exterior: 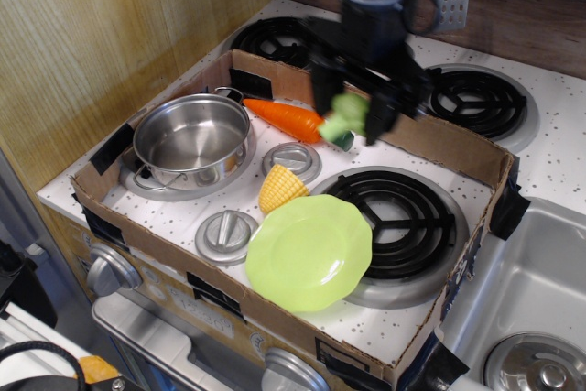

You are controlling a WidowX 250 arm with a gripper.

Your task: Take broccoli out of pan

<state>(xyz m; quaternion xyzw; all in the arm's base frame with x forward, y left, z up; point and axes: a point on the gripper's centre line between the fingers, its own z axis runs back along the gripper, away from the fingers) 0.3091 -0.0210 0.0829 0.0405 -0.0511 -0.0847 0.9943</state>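
The light-green toy broccoli [345,114] hangs in my gripper [351,113], which is shut on it above the back middle of the stove, over the carrot's green tip. The arm is blurred. The shiny steel pan [192,142] stands empty on the front left burner, well to the left of the gripper.
An orange carrot [288,118] lies to the right of the pan. A yellow corn piece [281,189] and a lime-green plate [309,251] sit at the front. A black burner [395,217] is to the right. A cardboard wall [430,139] rings the area. A sink [531,299] is at the far right.
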